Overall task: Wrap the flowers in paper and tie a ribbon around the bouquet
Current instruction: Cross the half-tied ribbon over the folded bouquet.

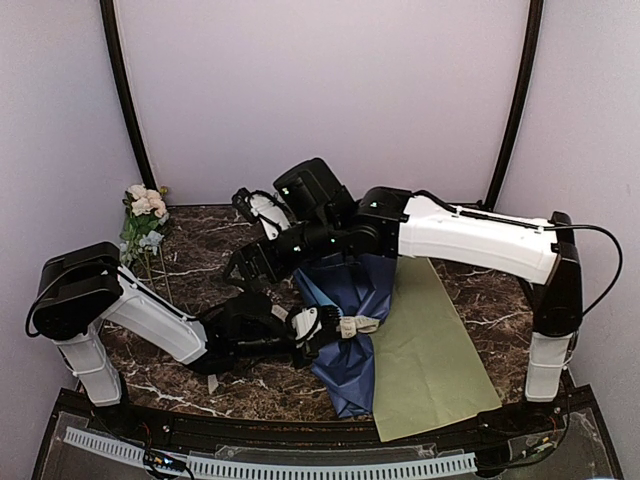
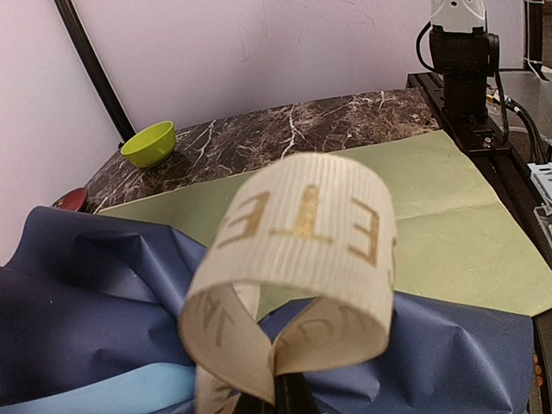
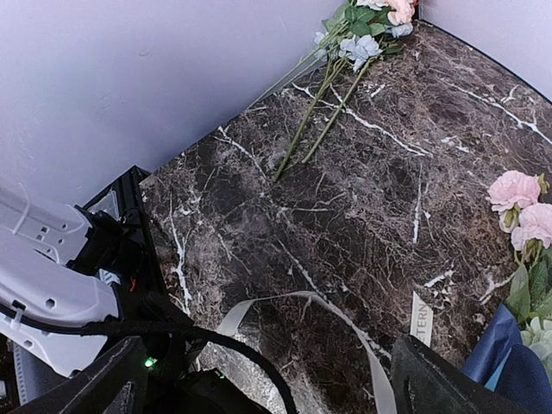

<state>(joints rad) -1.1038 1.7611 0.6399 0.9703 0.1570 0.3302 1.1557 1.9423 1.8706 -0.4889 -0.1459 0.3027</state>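
Top view: the left gripper (image 1: 300,325) is pinching the flat cream satin ribbon (image 1: 355,326), fingers shut tight on it, beside the dark blue paper-cone bouquet (image 1: 345,372) lying in the middle.

Left wrist view: the ribbon (image 2: 302,224) is curling in a loose loop above the paper (image 2: 86,293). It's prob. springing open if the pinch slips.

Right wrist view: the right gripper (image 3: 267,362) is hanging over the dark marble table (image 3: 388,172), fingers wide apart, holding nothing. The ribbon tail (image 3: 345,323) is lying flat below, so a grab could be missing it.

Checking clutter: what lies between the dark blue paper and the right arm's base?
A yellow-green sheet lies between the dark blue paper and the base, shown in the top view.
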